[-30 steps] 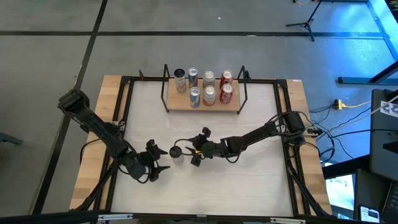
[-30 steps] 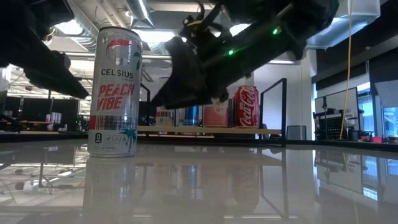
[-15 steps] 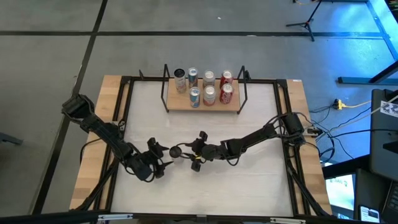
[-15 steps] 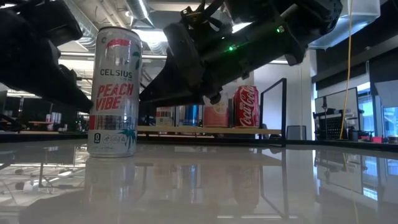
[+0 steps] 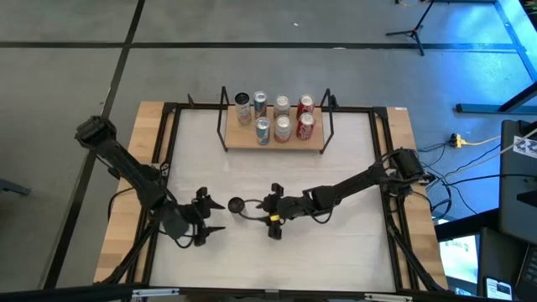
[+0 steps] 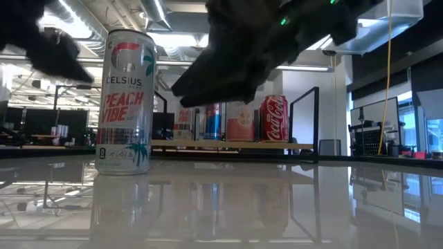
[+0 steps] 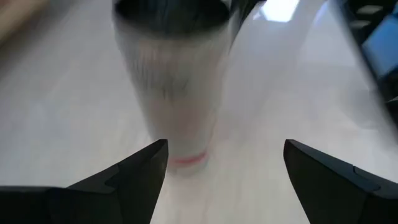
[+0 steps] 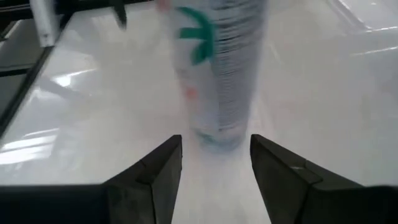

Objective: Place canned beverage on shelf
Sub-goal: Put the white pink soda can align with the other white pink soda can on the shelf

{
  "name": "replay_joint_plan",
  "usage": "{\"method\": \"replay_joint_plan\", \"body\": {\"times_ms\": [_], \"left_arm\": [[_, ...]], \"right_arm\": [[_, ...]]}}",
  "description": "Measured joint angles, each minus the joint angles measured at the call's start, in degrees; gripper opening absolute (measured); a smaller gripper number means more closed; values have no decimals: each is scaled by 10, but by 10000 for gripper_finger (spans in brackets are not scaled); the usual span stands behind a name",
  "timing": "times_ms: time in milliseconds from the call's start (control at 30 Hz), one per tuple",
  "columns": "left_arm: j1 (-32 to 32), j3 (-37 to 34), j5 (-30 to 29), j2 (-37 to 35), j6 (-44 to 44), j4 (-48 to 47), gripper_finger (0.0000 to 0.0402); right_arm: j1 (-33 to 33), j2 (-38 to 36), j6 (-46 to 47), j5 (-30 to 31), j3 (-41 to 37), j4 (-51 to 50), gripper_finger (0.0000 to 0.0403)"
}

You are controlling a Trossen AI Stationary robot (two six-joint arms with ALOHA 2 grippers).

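A slim silver can [image 5: 236,204] marked "Peach Vibe" [image 6: 126,104] stands upright on its base on the white table, between my two grippers. My left gripper [image 5: 211,215] is open on the can's left, and the can [image 7: 174,81] stands just beyond its fingertips. My right gripper [image 5: 262,211] is open on the can's right, the can's base [image 8: 217,134] just ahead of its fingers. The shelf [image 5: 274,141], a light-wood board with black rod ends, stands at the far middle with several cans on it.
The shelf's board has a bare strip along its near edge [image 5: 294,144]. A red cola can [image 6: 275,119] stands at the right end of the shelf's rows. A black frame [image 5: 168,151] runs round the white table top. Open table lies near and right of the grippers.
My right gripper has swung round and shifted a little toward the table's near edge, rising slightly, still open beside the can. My left gripper moved in toward the can and drew back again toward the left. The can stands where it was.
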Motion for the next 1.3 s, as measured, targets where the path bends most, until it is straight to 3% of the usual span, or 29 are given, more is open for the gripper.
{"method": "replay_joint_plan", "body": {"times_ms": [167,433,600,867,1233,1300], "left_arm": [[0,19,-1,-75,100,6,309],[12,22,-33,-131,127,36,309],[51,22,4,-139,151,41,316],[104,22,61,-132,140,43,371],[101,22,71,-130,139,103,375],[114,24,105,-125,135,97,373]], "right_arm": [[15,-9,-1,-18,0,-7,191],[16,-9,-5,-17,0,-20,191],[16,-9,-6,-16,0,-20,191],[16,-9,-6,-18,0,-31,191],[16,-9,-6,-18,0,-42,191],[16,-9,-4,-18,0,-42,191]]}}
